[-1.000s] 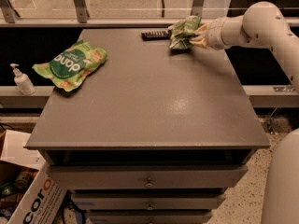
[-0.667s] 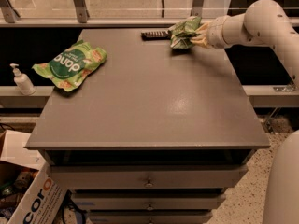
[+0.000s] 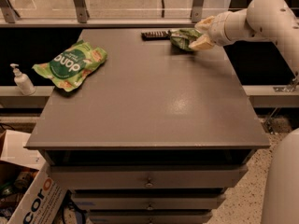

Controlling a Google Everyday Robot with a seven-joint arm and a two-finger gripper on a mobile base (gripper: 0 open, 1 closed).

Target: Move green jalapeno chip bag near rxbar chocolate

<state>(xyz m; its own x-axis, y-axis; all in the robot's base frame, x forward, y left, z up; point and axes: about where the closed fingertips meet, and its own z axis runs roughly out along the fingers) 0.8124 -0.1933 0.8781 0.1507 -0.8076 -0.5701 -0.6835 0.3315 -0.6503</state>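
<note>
The green jalapeno chip bag point(image 3: 182, 38), dark green and crinkled, lies on the grey table point(image 3: 149, 97) near its far edge. The rxbar chocolate point(image 3: 155, 33), a small dark flat bar, lies just left of the bag, almost touching it. My gripper point(image 3: 201, 33) is at the bag's right end, low over the table. Its pale fingers point(image 3: 202, 43) are spread apart, one above and one below the bag's end, and they hold nothing.
A brighter green bag with a dark circle logo point(image 3: 70, 64) lies at the table's left side. A pump bottle point(image 3: 21, 80) stands on a ledge to the left. A cardboard box point(image 3: 32, 199) sits on the floor at lower left. Drawers are below the tabletop.
The chip bag has come down from a slightly lifted, gripped position onto the table beside the bar. The gripper has opened and drawn back a little to the right.
</note>
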